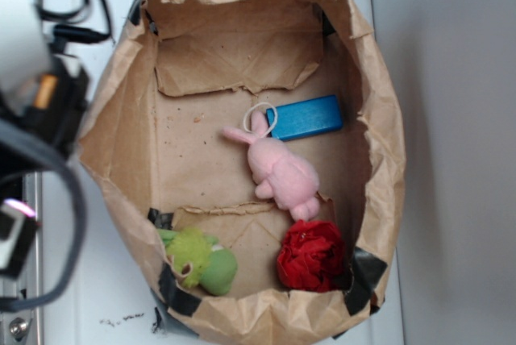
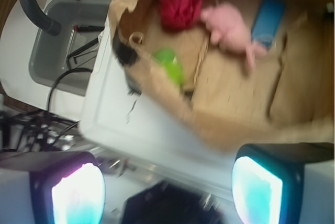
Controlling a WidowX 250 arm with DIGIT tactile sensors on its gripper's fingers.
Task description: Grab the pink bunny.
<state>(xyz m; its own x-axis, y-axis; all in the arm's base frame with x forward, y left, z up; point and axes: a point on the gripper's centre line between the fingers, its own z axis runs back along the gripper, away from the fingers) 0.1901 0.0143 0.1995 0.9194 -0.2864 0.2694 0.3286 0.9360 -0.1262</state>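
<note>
The pink bunny [image 1: 278, 169] lies on its side in the middle of a brown paper-lined box [image 1: 121, 135], ears pointing toward a white string loop [image 1: 260, 116]. The wrist view shows the pink bunny [image 2: 226, 24] far ahead at the top, blurred. My gripper [image 2: 167, 190] is open, its two lit fingers [image 2: 78, 195] wide apart with nothing between them. It hangs outside the box, over the white surface and metal rail by the box's near wall. In the exterior view only parts of the arm show at the left edge.
A blue block [image 1: 305, 118] lies just beyond the bunny's ears. A red ruffled fabric ball [image 1: 310, 255] and a lime-green plush toy [image 1: 197, 258] sit in the box's front corners. The crumpled paper walls stand high all around. Cables and a grey tray [image 2: 57, 46] lie left.
</note>
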